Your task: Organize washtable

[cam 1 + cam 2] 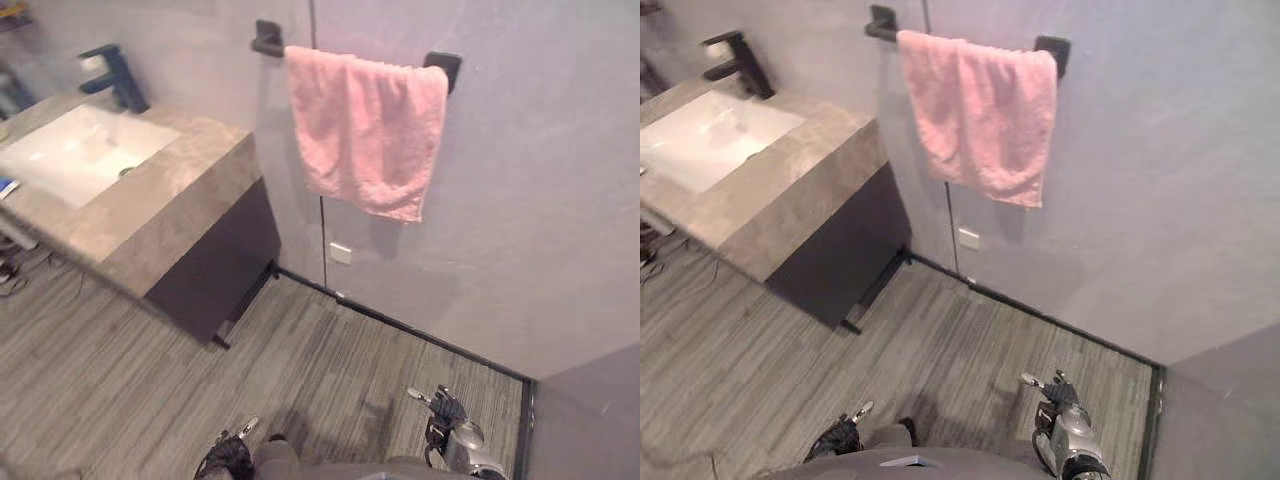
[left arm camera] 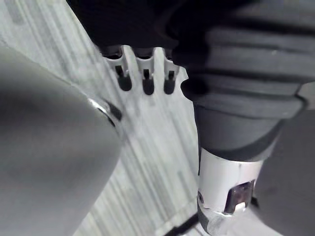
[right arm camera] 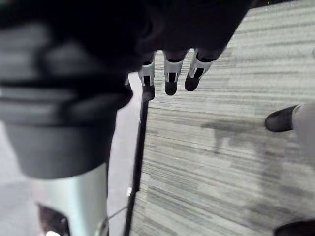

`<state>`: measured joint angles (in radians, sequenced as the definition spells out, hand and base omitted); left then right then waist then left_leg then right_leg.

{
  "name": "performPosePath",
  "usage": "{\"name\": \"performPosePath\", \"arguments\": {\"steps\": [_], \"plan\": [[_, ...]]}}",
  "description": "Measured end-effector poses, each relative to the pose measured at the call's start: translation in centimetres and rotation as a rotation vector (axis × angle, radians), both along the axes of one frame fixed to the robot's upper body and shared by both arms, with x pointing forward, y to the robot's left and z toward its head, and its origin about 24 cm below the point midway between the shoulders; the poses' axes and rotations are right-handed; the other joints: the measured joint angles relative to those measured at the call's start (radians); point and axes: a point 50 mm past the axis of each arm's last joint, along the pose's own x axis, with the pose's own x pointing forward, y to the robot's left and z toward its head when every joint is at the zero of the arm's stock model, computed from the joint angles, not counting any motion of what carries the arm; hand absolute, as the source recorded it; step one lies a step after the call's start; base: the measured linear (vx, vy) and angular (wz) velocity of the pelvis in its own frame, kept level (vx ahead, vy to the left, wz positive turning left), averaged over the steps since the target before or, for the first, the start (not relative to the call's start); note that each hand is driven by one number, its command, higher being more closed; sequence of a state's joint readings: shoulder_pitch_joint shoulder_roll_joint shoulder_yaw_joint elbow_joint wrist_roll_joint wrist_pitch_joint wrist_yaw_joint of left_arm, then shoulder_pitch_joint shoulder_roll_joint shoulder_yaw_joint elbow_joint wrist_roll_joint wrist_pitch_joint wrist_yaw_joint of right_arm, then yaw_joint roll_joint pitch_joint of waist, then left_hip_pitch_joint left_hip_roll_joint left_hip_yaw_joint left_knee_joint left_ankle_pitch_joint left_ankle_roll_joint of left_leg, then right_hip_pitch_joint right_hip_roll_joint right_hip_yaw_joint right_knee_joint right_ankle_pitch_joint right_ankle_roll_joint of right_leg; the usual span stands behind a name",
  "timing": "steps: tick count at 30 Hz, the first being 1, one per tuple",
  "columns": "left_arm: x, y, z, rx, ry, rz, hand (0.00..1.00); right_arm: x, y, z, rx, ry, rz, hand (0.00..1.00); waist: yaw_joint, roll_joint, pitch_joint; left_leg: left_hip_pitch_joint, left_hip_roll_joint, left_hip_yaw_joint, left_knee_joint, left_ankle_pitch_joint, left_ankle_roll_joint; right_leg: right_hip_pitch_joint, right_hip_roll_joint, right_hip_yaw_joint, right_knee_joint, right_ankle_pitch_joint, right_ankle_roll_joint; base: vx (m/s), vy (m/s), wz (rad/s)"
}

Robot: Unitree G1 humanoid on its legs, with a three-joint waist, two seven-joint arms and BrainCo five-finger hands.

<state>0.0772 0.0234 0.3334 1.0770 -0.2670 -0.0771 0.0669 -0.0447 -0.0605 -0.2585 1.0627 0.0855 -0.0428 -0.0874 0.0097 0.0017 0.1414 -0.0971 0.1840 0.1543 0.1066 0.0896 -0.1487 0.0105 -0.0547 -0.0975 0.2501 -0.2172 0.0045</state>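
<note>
hanging empty with fingers loosely spread, well clear of the bench (image 1: pixel 170 195), the left hand (image 1: pixel 232 442) and right hand (image 1: pixel 441 406) touch nothing, while the pink towel (image 1: pixel 365 130) drapes over the rail (image 1: pixel 445 66) beside the bench, so little seems left.

- The right hand (image 3: pixel 171 73) hangs over the grey striped floor (image 3: pixel 221 167), its fingers straight, side by side, holding nothing.
- A black skirting strip (image 3: pixel 138 162) runs along the floor's edge, where it meets a pale wall (image 3: pixel 120 147).
</note>
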Motion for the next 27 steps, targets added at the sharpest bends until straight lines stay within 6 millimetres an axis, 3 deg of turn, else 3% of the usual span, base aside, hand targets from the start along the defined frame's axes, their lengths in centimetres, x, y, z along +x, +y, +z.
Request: {"name": "performPosePath", "arguments": {"steps": [1, 3, 5, 6, 8, 9, 10, 11, 12, 14, 15, 18, 20, 22, 24, 25, 27], "plan": [[0.6, -0.1, 0.1, -0.001, -0.015, 0.006, 0.0, -0.3, -0.7, 0.0, -0.011, 0.011, -0.038, 0.0, -0.002, 0.015, 0.025, -0.035, 0.02, 0.097, 0.167, -0.08, 0.044, -0.01, -0.014, -0.056, 0.003, 0.02, -0.021, 0.09, 0.136, 1.04], [0.4, -0.2, 0.1, -0.003, -0.018, 0.024, 0.0, -1.2, -1.9, -0.1, -0.033, 0.032, -0.093, 0.0, -0.002, 0.016, 0.041, -0.046, 0.038, 0.154, 0.454, -0.196, 0.09, -0.009, -0.044, -0.112, 0.003, 0.042, -0.019, 0.41, 0.227, 0.93], [-0.3, -0.4, -0.1, -0.003, 0.002, 0.012, 0.0, -2.6, -2.8, -0.3, -0.044, 0.058, -0.141, 0.0, -0.009, 0.036, 0.032, 0.018, 0.068, 0.173, 0.611, -0.241, 0.084, -0.007, -0.063, -0.166, 0.001, 0.06, -0.01, 0.52, 0.244, 0.95], [-0.8, -0.5, -0.3, -0.004, 0.031, -0.012, 0.0, -3.4, -3.2, -0.5, -0.049, 0.076, -0.165, 0.0, -0.022, 0.049, 0.026, 0.083, 0.107, 0.179, 0.656, -0.248, 0.089, -0.007, -0.07, -0.205, 0.0, 0.071, 0.0, 0.41, 0.244, 1.34], [-1.0, -0.8, -0.4, -0.01, 0.049, -0.039, 0.0, -4.3, -3.6, -0.6, -0.057, 0.093, -0.205, 0.0, -0.037, 0.057, 0.019, 0.167, 0.172, 0.191, 0.614, -0.188, 0.105, -0.017, -0.1, -0.285, 0.018, 0.09, 0.019, 0.14, 0.221, 1.52], [-0.6, -0.9, -0.3, -0.009, 0.041, -0.062, 0.0, -4.5, -4.1, -0.5, -0.06, 0.092, -0.242, 0.0, -0.05, 0.051, 0.014, 0.192, 0.136, 0.201, 0.48, -0.198, 0.055, -0.037, -0.138, -0.333, 0.04, 0.103, 0.029, -0.03, 0.29, 1.42], [-0.6, -0.7, -0.3, 0.003, 0.044, -0.083, 0.0, -4.8, -3.8, -0.7, -0.051, 0.101, -0.253, 0.0, -0.056, 0.04, 0.009, 0.192, 0.107, 0.217, 0.416, -0.206, 0.056, -0.049, -0.151, -0.341, 0.031, 0.109, 0.029, -0.07, 0.344, 1.94], [-0.8, 0.7, -0.2, 0.054, 0.074, -0.15, 0.0, -5.4, -3.0, -1.1, -0.027, 0.132, -0.244, 0.0, -0.065, 0.011, -0.022, 0.221, 0.047, 0.19, 0.22, -0.226, 0.012, -0.056, -0.138, -0.368, -0.046, 0.149, 0.025, -0.01, 0.315, 1.57], [-0.7, 0.8, -0.1, 0.063, 0.081, -0.17, 0.0, -5.4, -3.1, -1.1, -0.032, 0.131, -0.245, 0.0, -0.064, 0.021, -0.026, 0.246, 0.039, 0.174, 0.111, -0.246, -0.022, -0.05, -0.139, -0.407, -0.073, 0.178, 0.044, -0.01, 0.257, 1.45], [-0.2, 0.8, -0.1, 0.086, 0.093, -0.24, 0.0, -4.5, -3.1, -0.9, -0.032, 0.112, -0.247, 0.0, -0.057, 0.046, 0.003, 0.264, 0.014, 0.144, -0.017, -0.28, -0.019, -0.059, -0.149, -0.459, -0.062, 0.198, 0.063, -0.06, 0.334, 0.92], [-0.2, 0.8, -0.1, 0.094, 0.094, -0.255, 0.0, -4.2, -2.8, -0.9, -0.025, 0.108, -0.243, 0.0, -0.051, 0.04, 0.008, 0.266, -0.001, 0.138, -0.024, -0.279, -0.018, -0.062, -0.166, -0.459, -0.055, 0.202, 0.067, -0.1, 0.307, 0.55], [-2.5, 0.5, -0.5, 0.093, 0.156, -0.286, 0.0, -3.8, -2.4, -0.9, -0.025, 0.101, -0.217, 0.0, -0.051, 0.034, 0.01, 0.291, -0.065, 0.14, -0.023, -0.278, 0.002, -0.043, -0.225, -0.423, -0.049, 0.23, 0.078, -0.15, 0.188, -0.09], [-2.9, 0.4, -0.6, 0.09, 0.171, -0.291, 0.0, -3.7, -2.4, -0.9, -0.026, 0.101, -0.213, 0.0, -0.049, 0.037, 0.014, 0.291, -0.082, 0.142, -0.024, -0.286, 0.024, -0.053, -0.238, -0.407, -0.046, 0.241, 0.092, -0.13, 0.11, -0.16], [-2.8, 0.7, -0.6, 0.098, 0.173, -0.293, 0.0, -2.9, -2.1, -0.7, -0.029, 0.082, -0.176, 0.0, -0.054, 0.02, 0.028, 0.288, -0.106, 0.14, -0.035, -0.277, 0.044, -0.091, -0.266, -0.373, 0.007, 0.242, 0.093, -0.11, 0.076, -0.09], [-2.8, 0.9, -0.5, 0.107, 0.173, -0.295, 0.0, -2.8, -2.0, -0.7, -0.03, 0.081, -0.17, 0.0, -0.052, 0.007, 0.035, 0.287, -0.11, 0.127, -0.039, -0.273, 0.055, -0.122, -0.263, -0.269, 0.066, 0.236, 0.083, -0.04, 0.115, 0.19], [-2.8, 1.2, -0.5, 0.119, 0.174, -0.308, 0.0, -2.9, -2.0, -0.7, -0.031, 0.079, -0.167, 0.0, -0.052, 0.002, 0.038, 0.284, -0.107, 0.102, -0.037, -0.268, 0.062, -0.145, -0.247, -0.163, 0.123, 0.215, 0.07, 0.01, 0.119, 0.43], [-2.6, 1.5, -0.4, 0.128, 0.173, -0.308, 0.0, -3.8, -1.9, -0.9, -0.032, 0.1, -0.164, 0.0, -0.053, -0.005, 0.037, 0.276, -0.089, 0.052, -0.033, -0.265, 0.062, -0.148, -0.192, -0.027, 0.202, 0.153, 0.077, 0.08, -0.018, 0.73]]}}
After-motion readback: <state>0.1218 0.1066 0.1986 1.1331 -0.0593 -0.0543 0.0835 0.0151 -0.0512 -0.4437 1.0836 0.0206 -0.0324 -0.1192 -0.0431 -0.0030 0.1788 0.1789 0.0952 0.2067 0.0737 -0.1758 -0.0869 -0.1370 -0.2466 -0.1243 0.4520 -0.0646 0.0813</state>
